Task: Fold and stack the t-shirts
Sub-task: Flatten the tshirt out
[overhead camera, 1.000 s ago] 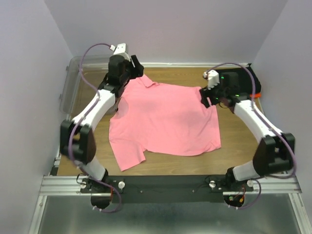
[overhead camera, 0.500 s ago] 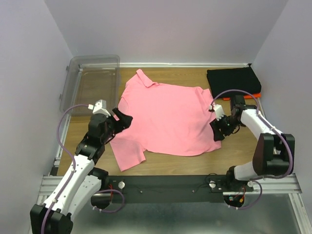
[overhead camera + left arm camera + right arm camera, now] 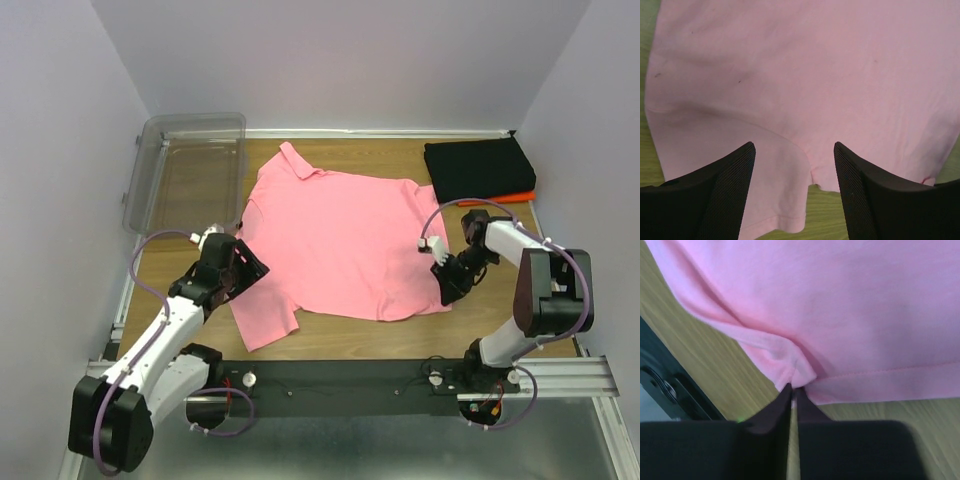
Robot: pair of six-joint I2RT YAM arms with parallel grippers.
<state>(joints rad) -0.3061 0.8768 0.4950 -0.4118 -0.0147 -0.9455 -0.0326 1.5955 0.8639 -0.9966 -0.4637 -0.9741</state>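
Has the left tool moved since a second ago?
Yes. The left tool was by the far end of the clear bin; now it has pulled back past the bin's near end, open over the pink t-shirt sleeve.

I see the pink t-shirt (image 3: 340, 240) as soft, matt cloth with a fine knit and a stitched hem. The black t-shirt (image 3: 478, 168) and the orange t-shirt (image 3: 515, 197) look like matt cloth too. The table (image 3: 380, 338) is smooth wood with a visible grain. The bin (image 3: 195, 120) is clear, glossy plastic. On my left gripper (image 3: 794, 146), the fingers (image 3: 720, 195) are matt black with a fine mesh texture. The rail (image 3: 580, 380) looks like dull, ribbed metal.
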